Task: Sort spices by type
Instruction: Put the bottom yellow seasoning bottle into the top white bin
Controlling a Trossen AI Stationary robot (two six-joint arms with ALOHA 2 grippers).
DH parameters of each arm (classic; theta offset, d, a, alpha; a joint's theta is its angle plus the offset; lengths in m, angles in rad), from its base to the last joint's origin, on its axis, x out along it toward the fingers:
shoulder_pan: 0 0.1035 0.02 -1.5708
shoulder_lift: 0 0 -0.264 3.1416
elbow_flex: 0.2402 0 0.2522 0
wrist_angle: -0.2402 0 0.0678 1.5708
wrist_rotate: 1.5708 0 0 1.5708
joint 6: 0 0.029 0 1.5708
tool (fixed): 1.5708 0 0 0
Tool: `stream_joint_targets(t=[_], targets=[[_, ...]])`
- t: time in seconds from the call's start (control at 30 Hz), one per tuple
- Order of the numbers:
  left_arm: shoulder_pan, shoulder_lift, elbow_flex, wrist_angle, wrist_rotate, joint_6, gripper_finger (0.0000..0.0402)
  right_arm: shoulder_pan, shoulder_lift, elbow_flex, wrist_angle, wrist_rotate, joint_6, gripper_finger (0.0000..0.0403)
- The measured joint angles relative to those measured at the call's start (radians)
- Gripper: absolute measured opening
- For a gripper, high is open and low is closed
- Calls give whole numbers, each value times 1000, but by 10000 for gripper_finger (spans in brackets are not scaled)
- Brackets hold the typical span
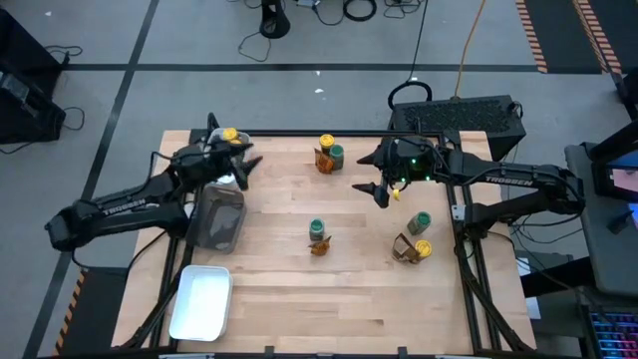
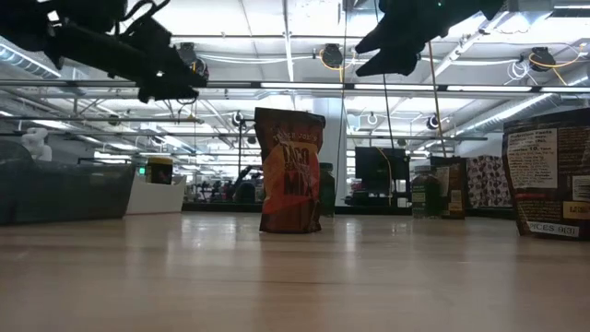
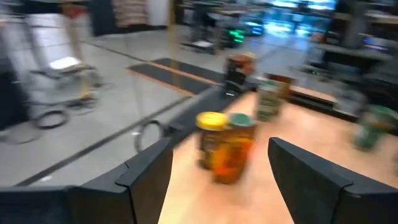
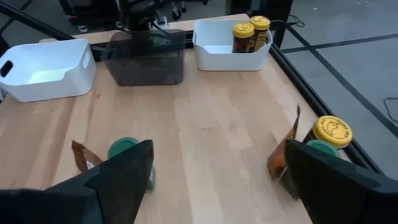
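While two yellow-lidded jars (image 4: 250, 36) are already gathered in the white tray (image 4: 208, 55) at the tabletop's far left corner, most spices are still scattered. The left gripper (image 1: 242, 167) is held above that corner, beside the dark grey tray (image 1: 221, 217), its fingers (image 3: 146, 180) spread and empty, apparently just clear of the tray. The right gripper (image 1: 384, 189) is raised over the tabletop's middle right, fingers (image 4: 124, 177) also parted with nothing between them, presumably poised to choose a next item. A mixed cluster (image 1: 328, 154) is left near the far edge, a green-lidded jar with a packet (image 1: 318, 237) at the centre, and further jars and a packet (image 1: 414, 242) toward the right edge. A second white tray (image 1: 202, 302) sits at the near left corner. From the low view only one packet (image 2: 289, 170) is read clearly; both grippers are cropped by its top edge, and the left wrist view is smeared.
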Motion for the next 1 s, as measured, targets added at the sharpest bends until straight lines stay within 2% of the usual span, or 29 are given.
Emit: stream_joint_targets(t=[0.2,0.37,0.53,0.67,0.77,0.87,1.0], targets=[[-93,83,32,0,-19,6,267,-29,10,0,-1,128,44,345],[-117,196,115,-4,-46,35,267,-45,33,1,-13,130,80,345],[-115,316,213,-44,-27,93,267,-45,69,1,-36,124,87,345],[-128,383,247,-43,73,112,267,-33,71,1,-133,117,113,345],[-157,420,249,-7,134,139,267,-15,58,24,-268,50,125,345],[-184,449,250,42,138,163,267,18,56,89,-404,-11,144,345],[-201,484,250,102,139,165,267,93,56,156,-551,-17,193,345]])
